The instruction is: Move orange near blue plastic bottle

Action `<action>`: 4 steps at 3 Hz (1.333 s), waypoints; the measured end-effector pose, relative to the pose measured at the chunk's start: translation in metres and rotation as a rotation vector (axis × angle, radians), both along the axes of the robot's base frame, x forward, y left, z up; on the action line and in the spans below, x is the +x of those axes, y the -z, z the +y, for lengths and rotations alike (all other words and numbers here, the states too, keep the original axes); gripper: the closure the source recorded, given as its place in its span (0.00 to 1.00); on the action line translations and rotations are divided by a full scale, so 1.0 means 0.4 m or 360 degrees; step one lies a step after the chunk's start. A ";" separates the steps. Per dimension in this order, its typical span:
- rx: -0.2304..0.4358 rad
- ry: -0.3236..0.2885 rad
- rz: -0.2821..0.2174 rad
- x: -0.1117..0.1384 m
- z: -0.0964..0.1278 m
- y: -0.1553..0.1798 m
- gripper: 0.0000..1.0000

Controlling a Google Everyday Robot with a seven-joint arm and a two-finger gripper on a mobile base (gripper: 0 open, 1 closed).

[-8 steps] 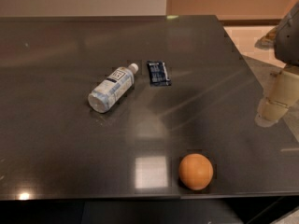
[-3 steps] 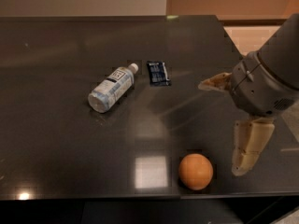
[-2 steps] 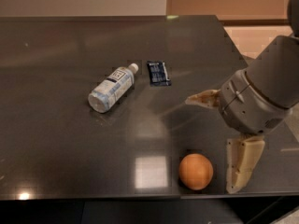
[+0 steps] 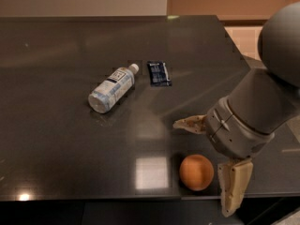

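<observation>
Orange [image 4: 196,172] sits by the table's [image 4: 56,41] front edge, well apart from the bottle [image 4: 112,89] lying on its side beside a dark packet [image 4: 158,73]. The gripper [image 4: 202,168], fingers spread wide, brackets the fruit, apparently readying a grasp.

Kitchen-like: dark stone counter [image 4: 56,139] under the hand [image 4: 201,168].
</observation>
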State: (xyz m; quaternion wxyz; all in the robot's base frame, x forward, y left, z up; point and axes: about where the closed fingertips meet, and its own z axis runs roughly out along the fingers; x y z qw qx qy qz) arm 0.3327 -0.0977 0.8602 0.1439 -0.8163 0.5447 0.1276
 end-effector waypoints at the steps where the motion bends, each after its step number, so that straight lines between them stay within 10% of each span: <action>1: -0.0004 -0.0047 0.0012 -0.014 0.002 0.016 0.18; 4: -0.0078 -0.0005 -0.0043 0.054 0.020 -0.013 0.87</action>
